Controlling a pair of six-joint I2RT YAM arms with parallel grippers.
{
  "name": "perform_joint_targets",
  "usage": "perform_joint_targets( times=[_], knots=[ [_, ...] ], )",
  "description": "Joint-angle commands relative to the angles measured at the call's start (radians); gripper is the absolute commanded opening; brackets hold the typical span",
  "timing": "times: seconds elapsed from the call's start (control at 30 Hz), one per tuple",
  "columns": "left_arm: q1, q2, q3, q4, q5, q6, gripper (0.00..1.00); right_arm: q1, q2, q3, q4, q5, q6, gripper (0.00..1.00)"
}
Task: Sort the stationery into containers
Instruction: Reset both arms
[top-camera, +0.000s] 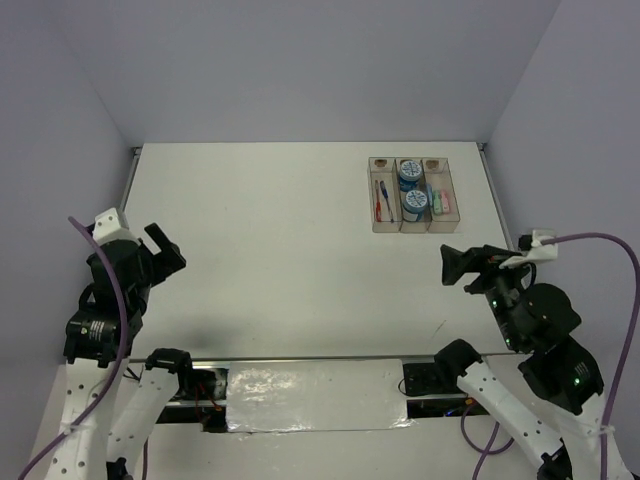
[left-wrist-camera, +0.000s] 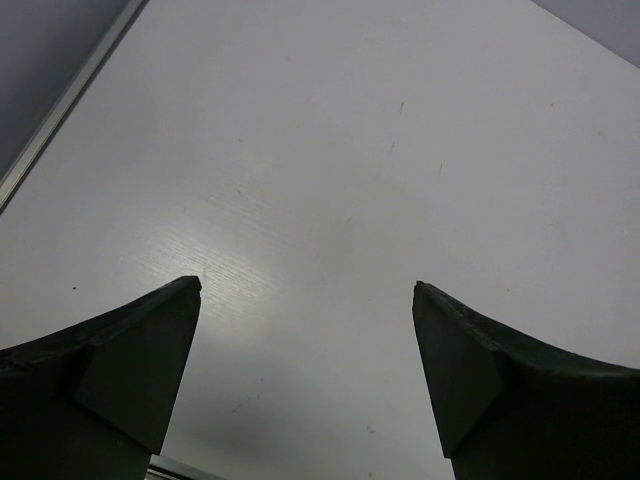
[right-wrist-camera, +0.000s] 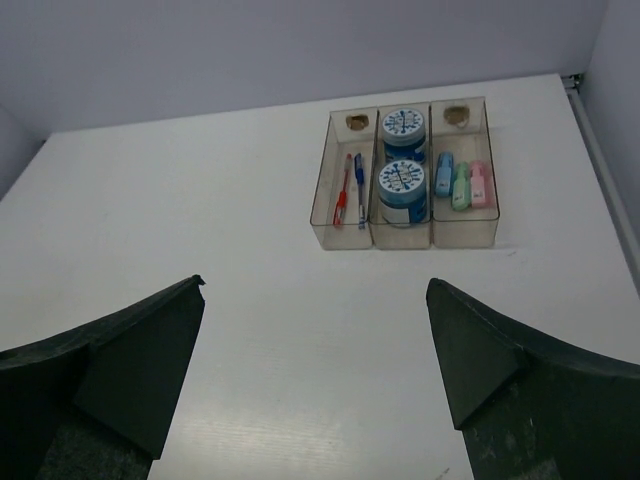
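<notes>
Left gripper (left-wrist-camera: 305, 285), right gripper (right-wrist-camera: 315, 280): both jaws spread wide, nothing held, well above the table (top-camera: 270, 260). 1 tray (right-wrist-camera: 465, 240) far right, 3 compartments. Left: 2 pens (right-wrist-camera: 343, 195). Middle: 2 blue tubs (right-wrist-camera: 401, 180). Right: 3 highlighters (right-wrist-camera: 461, 187).

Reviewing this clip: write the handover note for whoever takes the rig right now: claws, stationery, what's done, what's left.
Left claw: open, empty, over bare table on the left side.
Right claw: open, empty, short of the tray and facing it.
Stationery: red and blue pens in the left compartment, two blue tubs in the middle one, blue, green and pink highlighters in the right one.
Done: every item in view is sorted by kind.
Left: nothing loose shows on the table; probably only parking the arms.
</notes>
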Motion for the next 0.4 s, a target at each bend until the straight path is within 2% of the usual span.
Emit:
perform_joint_targets(
  times=[0.0,0.37],
  knots=[
    [-0.011,-0.019,0.038,-0.016,0.022,0.026,0.99,0.008,-0.037,0.026,-0.056,0.023,-0.003,1.0],
    [-0.019,-0.021,0.034,-0.012,0.025,0.026,0.99,0.01,-0.033,0.005,-0.036,0.017,0.011,1.0]
  ],
)
